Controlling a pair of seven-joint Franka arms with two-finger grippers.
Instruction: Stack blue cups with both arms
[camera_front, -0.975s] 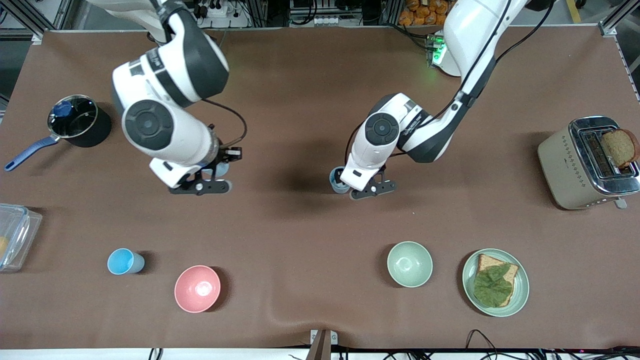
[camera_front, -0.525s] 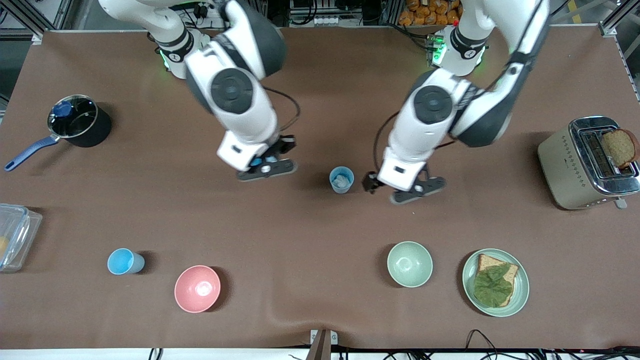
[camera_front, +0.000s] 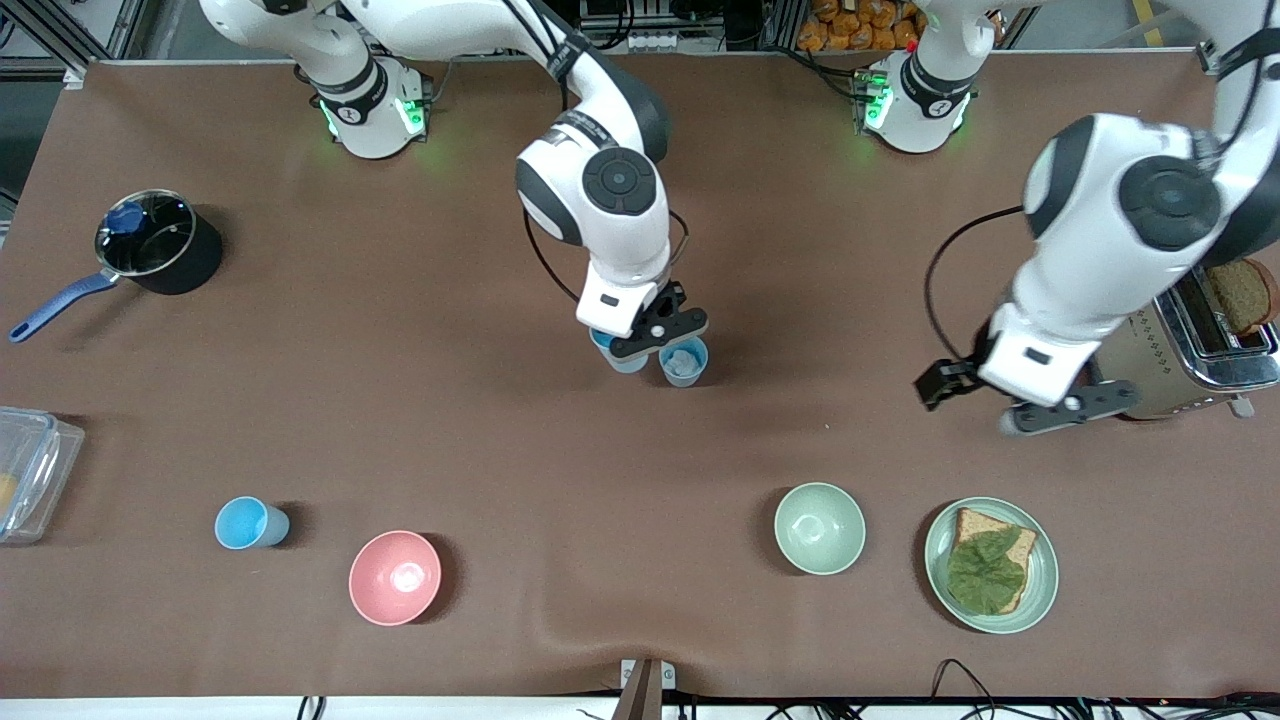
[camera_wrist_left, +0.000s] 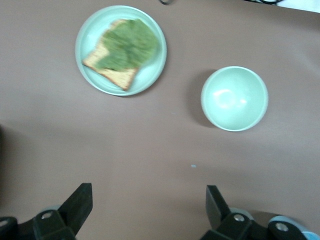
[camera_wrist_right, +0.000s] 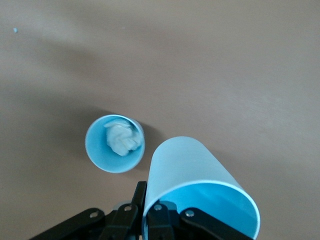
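Right pincer (camera_front: 652, 336) (blue cup (camera_wrist_right: 200, 187) clamped) just beside standing cup (camera_front: 684, 361).

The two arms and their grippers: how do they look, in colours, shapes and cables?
Both are white jointed arms with rounded links and round dark-grey joint caps. A black cable loops beside each wrist. The bases glow green. The right gripper and the left gripper are black, two-fingered, with visible screws.

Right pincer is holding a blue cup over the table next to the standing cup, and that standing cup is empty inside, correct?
Not quite. The right pincer does hold a blue cup next to the standing cup, but the standing cup is not empty: the right wrist view shows a whitish crumpled lump inside it.
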